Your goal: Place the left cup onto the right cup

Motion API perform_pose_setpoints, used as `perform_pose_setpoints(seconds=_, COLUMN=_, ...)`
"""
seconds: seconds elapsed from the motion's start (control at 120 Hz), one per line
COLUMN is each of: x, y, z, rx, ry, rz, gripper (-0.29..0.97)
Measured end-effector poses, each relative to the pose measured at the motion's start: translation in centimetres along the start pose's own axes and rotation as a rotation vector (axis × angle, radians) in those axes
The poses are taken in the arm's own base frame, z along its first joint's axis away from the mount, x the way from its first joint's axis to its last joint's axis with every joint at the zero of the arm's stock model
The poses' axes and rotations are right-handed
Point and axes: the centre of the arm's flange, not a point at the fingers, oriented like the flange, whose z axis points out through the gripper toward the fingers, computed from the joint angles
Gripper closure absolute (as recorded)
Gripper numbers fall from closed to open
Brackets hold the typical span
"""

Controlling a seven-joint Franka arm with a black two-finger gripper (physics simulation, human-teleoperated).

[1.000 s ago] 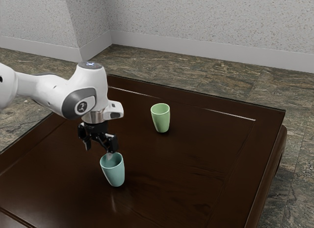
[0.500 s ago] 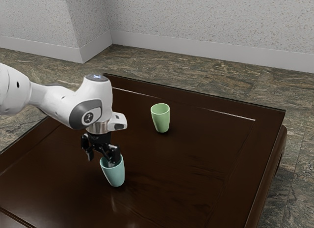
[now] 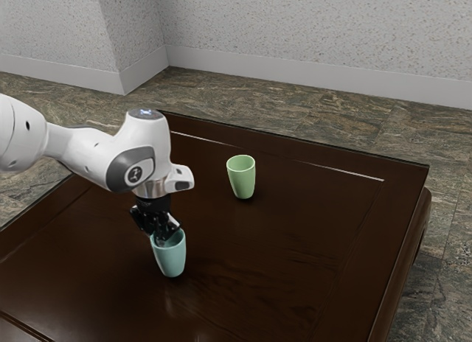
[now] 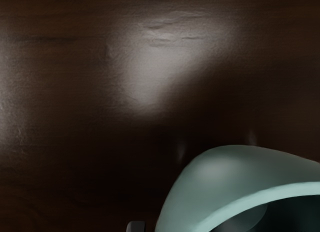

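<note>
The teal cup point(image 3: 171, 258) stands on the dark wooden table point(image 3: 295, 239) at the exterior view's left, leaning slightly. My gripper point(image 3: 162, 231) points down onto its rim, with the black fingers drawn close together and pinching the cup's wall on the side toward the arm, so it is shut on the cup. Just under my hand in the wrist view, the teal cup point(image 4: 235, 189) appears large with its rim and hollow inside. The light green cup point(image 3: 241, 176) stands upright farther back and to the right, well apart from the teal one.
The table has a raised rim point(image 3: 402, 209) along its right and back edges. Bare dark tabletop point(image 4: 150, 67) lies around the cup. Stone floor and a pale wall lie beyond the table.
My hand has come down onto the teal cup's rim. The fingers, wide apart one second ago, have drawn together on the cup's wall. The green cup has not moved.
</note>
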Motion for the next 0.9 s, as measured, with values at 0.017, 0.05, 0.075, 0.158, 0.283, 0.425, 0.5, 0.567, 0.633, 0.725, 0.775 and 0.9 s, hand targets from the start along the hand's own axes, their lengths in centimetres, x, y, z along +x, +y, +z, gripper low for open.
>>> perform_pose_setpoints(seconds=0.017, x=0.0, y=0.0, z=0.0, rx=0.000, ry=0.002, rz=0.000, gripper=0.74)
perform_pose_setpoints(seconds=0.05, x=0.1, y=0.1, z=-0.1, rx=0.000, ry=0.005, rz=-0.001, gripper=0.75)
perform_pose_setpoints(seconds=0.075, x=0.1, y=0.1, z=-0.3, rx=0.000, ry=0.009, rz=-0.002, gripper=0.75)
perform_pose_setpoints(seconds=0.158, x=0.6, y=0.0, z=-1.9, rx=0.001, ry=0.042, rz=-0.003, gripper=0.77)
perform_pose_setpoints(seconds=0.283, x=1.8, y=-0.4, z=-5.1, rx=0.004, ry=0.088, rz=-0.012, gripper=0.78)
perform_pose_setpoints(seconds=0.425, x=3.2, y=-0.8, z=-8.9, rx=0.007, ry=0.127, rz=-0.024, gripper=0.78)
perform_pose_setpoints(seconds=0.5, x=3.9, y=-1.2, z=-11.5, rx=0.015, ry=0.154, rz=-0.029, gripper=0.78)
perform_pose_setpoints(seconds=0.567, x=4.5, y=-1.5, z=-13.7, rx=0.024, ry=0.176, rz=-0.032, gripper=0.79)
perform_pose_setpoints(seconds=0.633, x=4.9, y=-1.7, z=-15.7, rx=0.038, ry=0.196, rz=-0.033, gripper=0.79)
perform_pose_setpoints(seconds=0.725, x=5.3, y=-2.0, z=-17.8, rx=0.055, ry=0.210, rz=-0.034, gripper=0.79)
perform_pose_setpoints(seconds=0.775, x=5.6, y=-2.2, z=-18.5, rx=0.062, ry=0.212, rz=-0.037, gripper=0.79)
perform_pose_setpoints(seconds=0.9, x=7.2, y=-3.5, z=-19.8, rx=0.078, ry=0.211, rz=-0.064, gripper=0.79)
